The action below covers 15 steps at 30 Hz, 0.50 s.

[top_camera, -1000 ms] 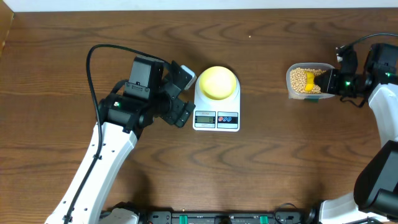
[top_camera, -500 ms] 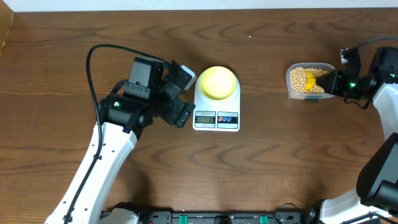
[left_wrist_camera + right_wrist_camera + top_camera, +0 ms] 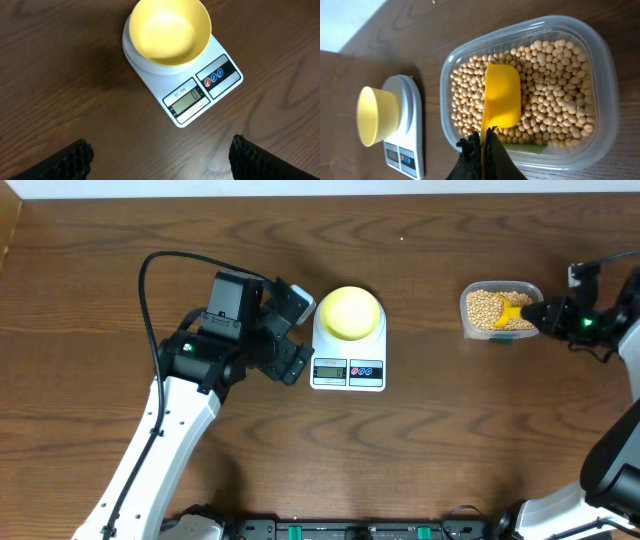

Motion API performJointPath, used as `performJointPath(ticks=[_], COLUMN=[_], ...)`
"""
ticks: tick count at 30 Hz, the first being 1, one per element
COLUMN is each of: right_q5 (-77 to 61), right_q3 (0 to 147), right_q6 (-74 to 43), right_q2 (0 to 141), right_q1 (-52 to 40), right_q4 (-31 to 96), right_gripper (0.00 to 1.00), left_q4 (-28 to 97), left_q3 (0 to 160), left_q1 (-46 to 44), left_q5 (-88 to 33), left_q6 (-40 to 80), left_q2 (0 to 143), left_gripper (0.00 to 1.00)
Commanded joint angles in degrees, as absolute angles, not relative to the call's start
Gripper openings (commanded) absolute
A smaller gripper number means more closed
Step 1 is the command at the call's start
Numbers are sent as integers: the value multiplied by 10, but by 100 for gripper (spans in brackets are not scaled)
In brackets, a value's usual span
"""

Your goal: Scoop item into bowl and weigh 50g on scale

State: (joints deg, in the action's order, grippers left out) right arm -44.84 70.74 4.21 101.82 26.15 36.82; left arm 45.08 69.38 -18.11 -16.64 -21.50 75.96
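Right hand (image 3: 481, 143), clamped on the yellow scoop (image 3: 501, 95), pulls back away from the scale (image 3: 202, 87). The scoop looks empty over the beans (image 3: 555, 100), and the bowl (image 3: 169, 31) on the scale waits unfilled.

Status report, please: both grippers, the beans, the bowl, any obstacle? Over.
Left gripper open, empty, beside the scale. Right gripper shut on yellow scoop, over beans in clear tub. Bowl empty on scale. No obstacle between tub and bowl.
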Motion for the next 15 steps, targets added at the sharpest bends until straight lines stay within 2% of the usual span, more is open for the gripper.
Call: performJointPath(ticks=[1,15], right_q5=[-516,-597], right_q3=[704,704], right_q6=[48,48], right_q2=[1023,1023], right_q1=[280,335], right_q4=[368,364], right_gripper=[1,1], left_q4=[452,452], left_q3=[686,686], left_q1=[-181,-181], left_q5=[-175,-175], left_q6=[-225,-225], left_q2=[756,756], left_gripper=[89,89])
